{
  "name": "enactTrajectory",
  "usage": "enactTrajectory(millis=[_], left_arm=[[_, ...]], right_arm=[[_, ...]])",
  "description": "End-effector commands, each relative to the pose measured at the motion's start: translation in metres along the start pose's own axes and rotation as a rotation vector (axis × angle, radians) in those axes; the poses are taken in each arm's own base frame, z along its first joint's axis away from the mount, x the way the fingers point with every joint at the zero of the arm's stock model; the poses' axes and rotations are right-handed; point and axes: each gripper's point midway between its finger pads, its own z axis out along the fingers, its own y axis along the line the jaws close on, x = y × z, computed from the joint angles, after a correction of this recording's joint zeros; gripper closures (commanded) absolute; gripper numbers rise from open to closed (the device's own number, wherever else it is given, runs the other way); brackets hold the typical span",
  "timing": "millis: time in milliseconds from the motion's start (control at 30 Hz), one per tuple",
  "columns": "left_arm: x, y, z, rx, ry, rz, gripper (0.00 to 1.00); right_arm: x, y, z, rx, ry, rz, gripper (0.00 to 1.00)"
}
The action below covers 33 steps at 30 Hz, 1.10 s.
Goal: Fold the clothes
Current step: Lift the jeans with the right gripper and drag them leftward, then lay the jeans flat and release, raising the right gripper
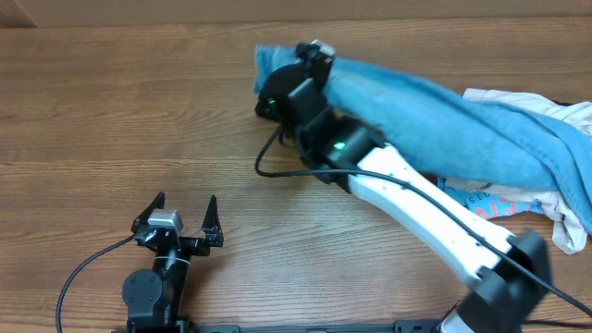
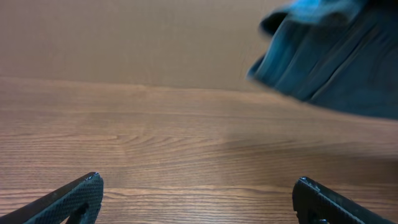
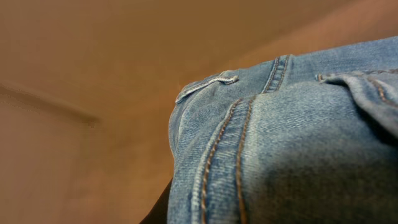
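Spreading-out step, it seems: right gripper grips light blue washed denim jeans trailing behind it; left gripper waits, spread wide. Next, lay them flat.

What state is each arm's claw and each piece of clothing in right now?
Jeans: unfolded, bunched, one end lifted, hanging from the right gripper.
Right gripper: apparently shut on the jeans, fingers hidden by denim.
Left gripper: open, holding nothing.
Printed garment: crumpled, partly under the jeans.
White garment: crumpled beside the jeans.
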Motion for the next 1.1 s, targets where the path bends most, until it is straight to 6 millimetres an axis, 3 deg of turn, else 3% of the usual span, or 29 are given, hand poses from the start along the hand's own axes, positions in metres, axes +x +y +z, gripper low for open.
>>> enactTrajectory(millis=[0, 67, 167, 267, 467, 733, 800, 867, 933, 967, 1067], left_arm=[[0.001, 0.003, 0.000, -0.015, -0.001, 0.018, 0.00], [0.001, 0.003, 0.000, -0.015, -0.001, 0.018, 0.00], [0.001, 0.003, 0.000, -0.015, -0.001, 0.018, 0.00], [0.001, 0.003, 0.000, -0.015, -0.001, 0.018, 0.00], [0.001, 0.003, 0.000, -0.015, -0.001, 0.018, 0.00], [0.001, 0.003, 0.000, -0.015, -0.001, 0.018, 0.00], [0.001, 0.003, 0.000, -0.015, 0.000, 0.018, 0.00], [0.001, 0.003, 0.000, -0.015, 0.000, 0.018, 0.00], [0.001, 0.003, 0.000, -0.015, -0.001, 0.018, 0.00], [0.001, 0.003, 0.000, -0.015, -0.001, 0.018, 0.00], [0.001, 0.003, 0.000, -0.015, 0.000, 0.018, 0.00]], right_arm=[[0.051, 0.033, 0.024, -0.108, 0.145, 0.065, 0.96], [0.069, 0.032, 0.036, -0.105, 0.187, 0.101, 0.96], [0.094, 0.048, 0.047, -0.196, 0.293, 0.138, 0.96], [0.103, 0.063, 0.040, -0.246, 0.323, 0.161, 0.96], [0.121, 0.117, 0.015, -0.425, 0.327, 0.145, 0.96], [0.142, 0.143, 0.005, -0.520, 0.358, 0.161, 0.95], [0.151, 0.145, 0.010, -0.531, 0.373, 0.184, 0.79], [0.151, 0.145, 0.011, -0.537, 0.359, 0.140, 0.45], [0.147, 0.147, 0.010, -0.555, 0.332, 0.071, 0.22], [0.144, 0.147, 0.010, -0.560, 0.323, 0.040, 0.17], [0.132, 0.145, 0.009, -0.540, 0.316, -0.026, 0.14]])
